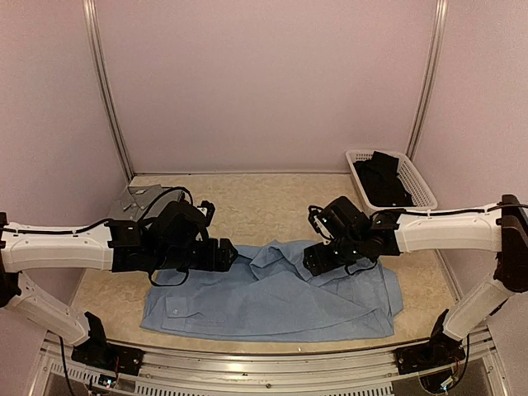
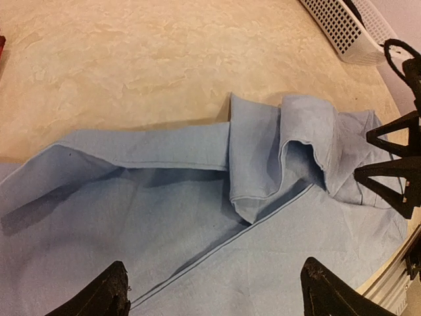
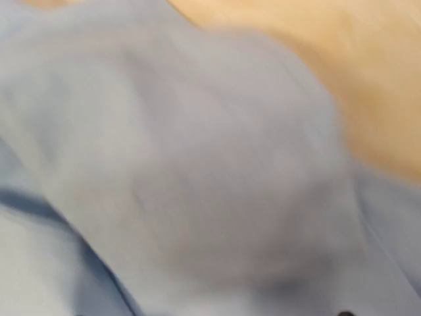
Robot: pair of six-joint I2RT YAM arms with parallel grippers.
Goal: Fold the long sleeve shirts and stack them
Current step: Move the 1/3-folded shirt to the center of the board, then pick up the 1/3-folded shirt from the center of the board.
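- Left gripper (image 2: 214, 276) wide open, low over blue shirt (image 1: 272, 305).
- Right gripper (image 2: 363, 155): I read jaws apart, tips at shirt's bunched fold.

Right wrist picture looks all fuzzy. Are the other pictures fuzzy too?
Right wrist view: smeared blur, only light blue shirt and tan table colours show. Left wrist view: sharp, shirt folds cast dark shadows. Top view: clear, softly lit.

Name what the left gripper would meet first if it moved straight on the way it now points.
Most likely the light blue shirt: the left gripper points down at its spread cloth, with nothing in between. How far above it the gripper hangs is unclear.
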